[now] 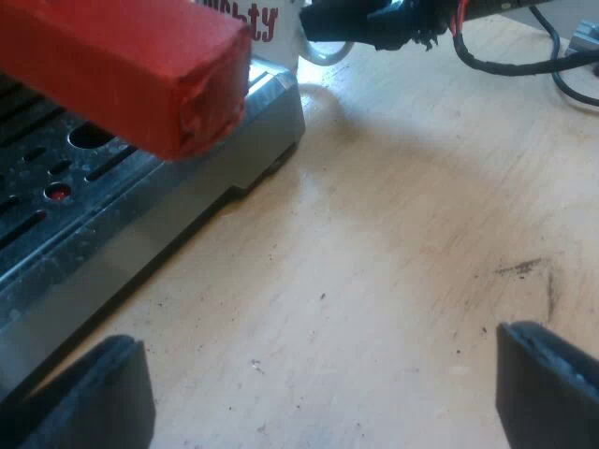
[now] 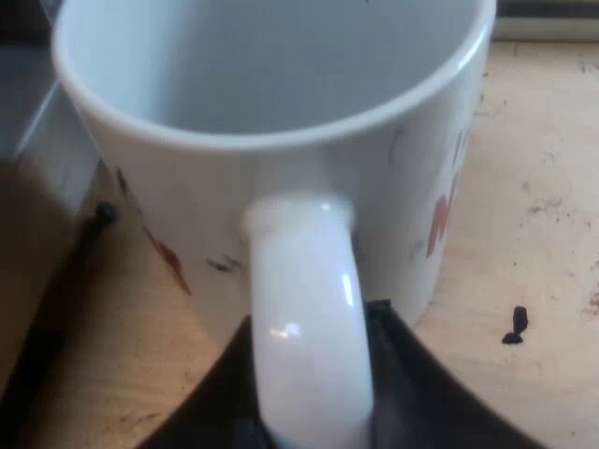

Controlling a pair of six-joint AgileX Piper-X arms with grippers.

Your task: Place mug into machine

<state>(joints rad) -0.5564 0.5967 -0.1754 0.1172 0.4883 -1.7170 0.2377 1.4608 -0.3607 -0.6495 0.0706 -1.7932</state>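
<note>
My left claw [image 1: 328, 383]: fingers spread wide, nothing between them, over the wooden table [image 1: 402, 234] just beside the drip tray [image 1: 140, 224]. The red handle end [image 1: 131, 70] of the holder sits above the tray.

My right claw [image 2: 314, 402]: at the mug [image 2: 393, 178], black fingers pressed against either side of the mug handle [image 2: 309, 299], gripping it. The mug is white with red lettering, upright, at the tray's corner. I cannot tell whether it stands on the table or is lifted.
</note>
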